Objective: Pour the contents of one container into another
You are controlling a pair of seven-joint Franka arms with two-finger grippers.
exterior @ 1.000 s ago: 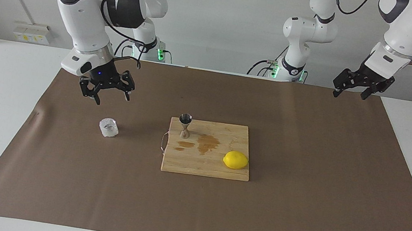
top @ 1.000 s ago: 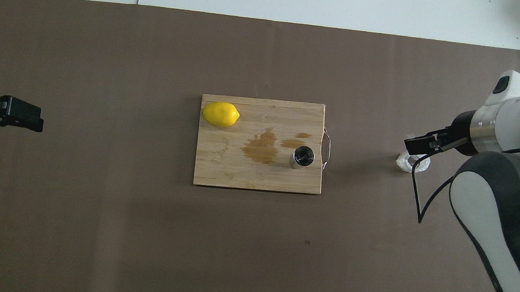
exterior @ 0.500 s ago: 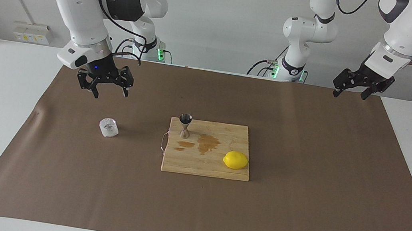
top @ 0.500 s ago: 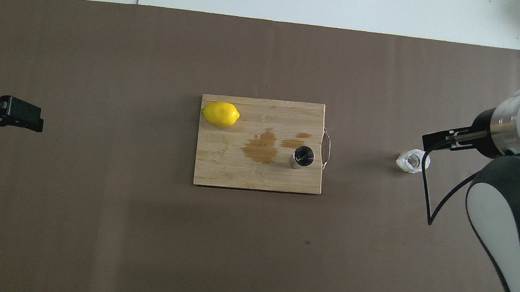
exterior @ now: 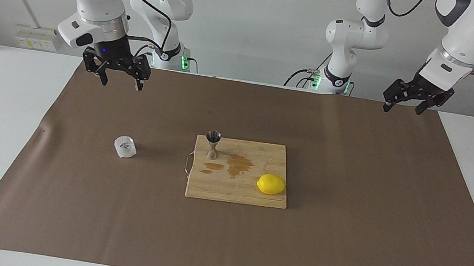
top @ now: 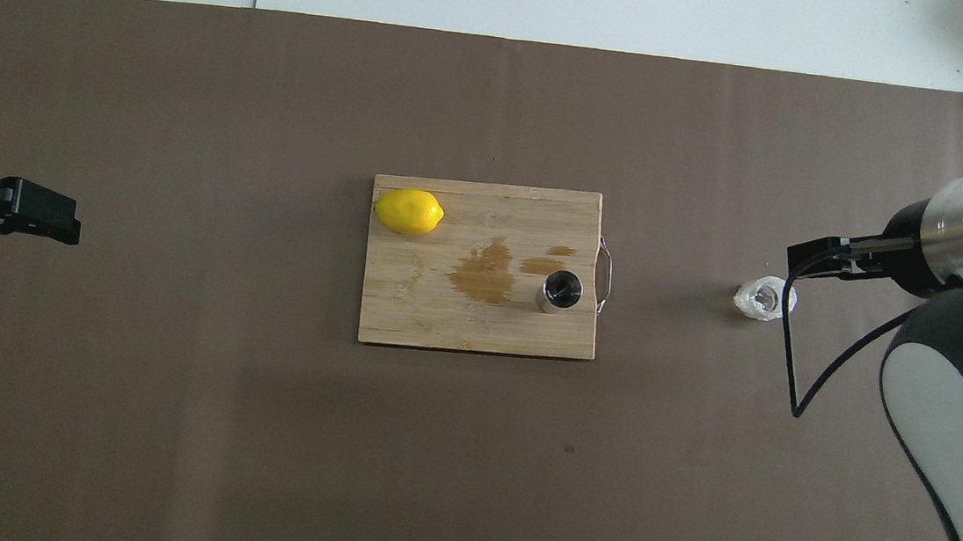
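The clear faceted glass (exterior: 125,147) (top: 760,299) stands upright on the brown paper toward the right arm's end, with nothing touching it. The steel jigger (exterior: 212,144) (top: 561,291) stands upright on a corner of the wooden cutting board (exterior: 237,193) (top: 424,318), on the side facing the glass. My right gripper (exterior: 120,84) (top: 811,257) hangs open and empty, high over the paper and apart from the glass. My left gripper (exterior: 401,110) (top: 53,220) waits open and empty over the paper at the left arm's end.
A yellow lemon (exterior: 271,184) (top: 408,211) lies on the board's corner farthest from the jigger. A brown wet stain (exterior: 238,165) (top: 486,273) spreads on the board beside the jigger. Brown paper (exterior: 342,240) covers most of the white table.
My right gripper has risen and drawn back from above the glass toward the right arm's end of the paper, staying open. The glass, jigger, lemon and left arm have not moved.
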